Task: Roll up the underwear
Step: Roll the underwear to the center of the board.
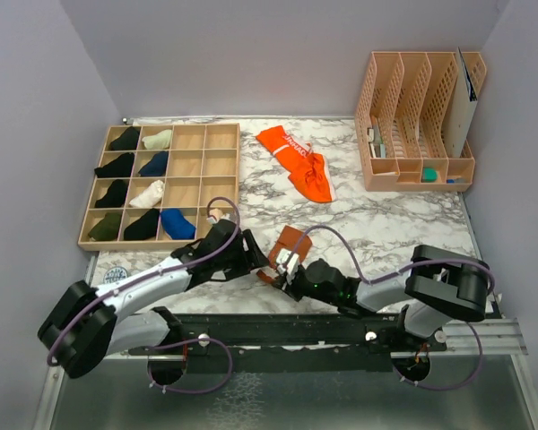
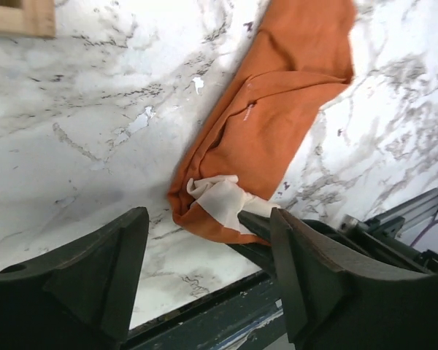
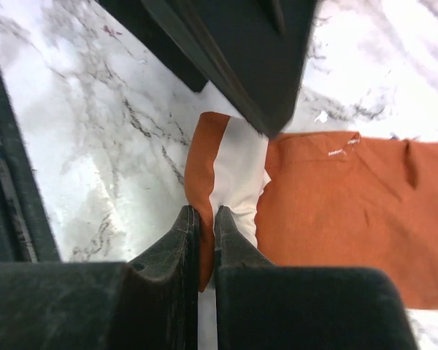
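**A:** Top view: where are the briefs?

**B:** Rust brief [image 1: 293, 240] is seen on the desk [image 1: 386, 224] near the front edge, at both arms' tips. Orange brief [image 1: 298, 163] is laid well apart toward the back, between tray [image 1: 161, 185] & rack [image 1: 417, 121].

**A:** End effectors?

**B:** Left end effector [image 1: 260, 262] & right end effector [image 1: 274, 273] are placed close together at the rust brief's near corner. Their state can't be told from up here.

**A:** Left wrist view?

**B:** Left fingers [image 2: 109, 270] are spread wide w/ nothing gripped. The brief's near edge, w/ a pale inner patch turned up, is seen just beyond the gap. That edge is pinched by a dark finger of the right arm.

**A:** Right wrist view?

**B:** Right fingers [image 3: 179, 240] are closed on the folded-over edge, w/ the rust cloth & pale strip clamped between them. The rest of the brief is spread flat to the right on the desk. The left end effector is seen as a dark block at the fold's far side.
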`<state>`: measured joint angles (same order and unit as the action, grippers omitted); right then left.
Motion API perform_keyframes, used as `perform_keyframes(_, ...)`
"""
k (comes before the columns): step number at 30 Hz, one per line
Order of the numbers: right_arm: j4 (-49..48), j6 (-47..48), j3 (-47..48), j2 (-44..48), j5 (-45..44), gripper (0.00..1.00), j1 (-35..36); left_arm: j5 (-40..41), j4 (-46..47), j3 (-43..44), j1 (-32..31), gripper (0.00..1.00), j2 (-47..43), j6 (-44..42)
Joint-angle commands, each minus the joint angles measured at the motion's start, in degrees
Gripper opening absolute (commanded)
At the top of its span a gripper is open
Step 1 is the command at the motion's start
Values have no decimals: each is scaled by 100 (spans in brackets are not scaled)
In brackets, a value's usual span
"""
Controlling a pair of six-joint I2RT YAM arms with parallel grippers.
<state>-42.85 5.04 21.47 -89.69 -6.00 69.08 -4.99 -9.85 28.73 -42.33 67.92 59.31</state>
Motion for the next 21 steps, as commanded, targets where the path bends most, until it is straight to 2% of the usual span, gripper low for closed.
perform_keyframes(1, -1387, -1757, -635, -390, 1575, 0, -355, 295, 56, -390, 53, 75, -830, 28)
perform_keyframes(7, -3676, -3375, -1098, -1228, 2567, 1, -1111, -246, 925, -956, 56, 76, -1287, -90)
perform_keyframes(11, -4544, -4585, -1266, -1826, 2797, 4, -1739, -543, 1247, -1050, 53, 76, -1215, -310)
perform_keyframes(14, -4565, -5153, -1184, -2084, 3134, 6, -2095, -703, 1385, -1048, 58, 76, -1088, -467)
perform_keyframes(16, -4550, -5367, -1219, -2111, 2990, 7, -2135, -749, 1471, -1028, 46, 77, -961, -494)
perform_keyframes(21, -2936, -5752, -944, -1812, 2860, 10, -2376, -754, 1690, -981, 32, 77, -654, -319)
